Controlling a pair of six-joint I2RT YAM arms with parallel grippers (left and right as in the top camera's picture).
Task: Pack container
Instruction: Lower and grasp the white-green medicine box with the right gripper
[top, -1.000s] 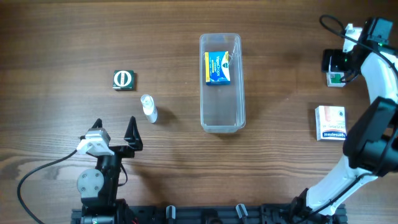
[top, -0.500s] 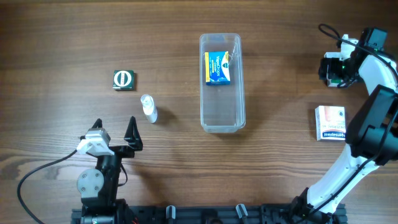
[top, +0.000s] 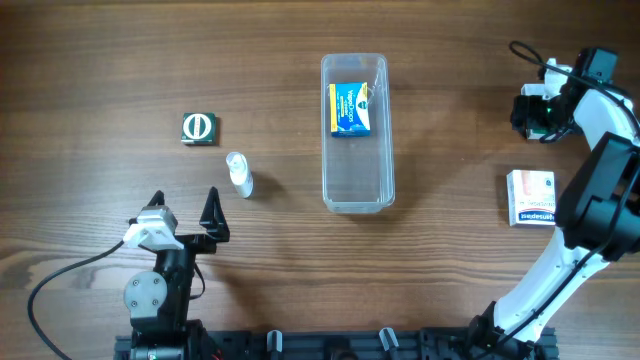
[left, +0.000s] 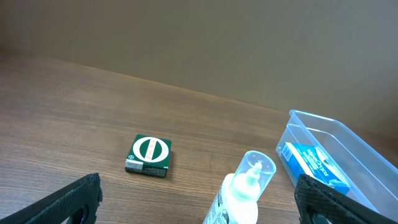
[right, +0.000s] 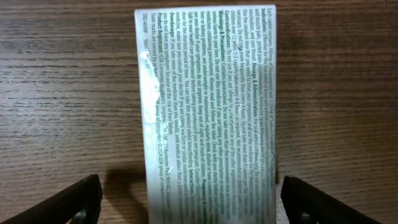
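The clear plastic container (top: 357, 190) lies in the middle of the table with a blue and yellow box (top: 350, 108) in its far end. It also shows in the left wrist view (left: 357, 146). My right gripper (top: 541, 112) is open at the far right. In the right wrist view its fingers (right: 199, 205) stand on either side of a white box with green print (right: 208, 112), with gaps on both sides. My left gripper (top: 186, 213) is open and empty near the front left, its fingers (left: 202, 208) just short of a white squeeze bottle (left: 244, 193).
A small green box (top: 199, 129) lies at the left, and the white bottle (top: 239, 175) lies between it and the container. A white and pink box (top: 531, 197) lies at the right, nearer the front than my right gripper.
My right gripper has shifted slightly left and toward the front edge, settling over the white printed box. The left arm and the other objects have not moved.
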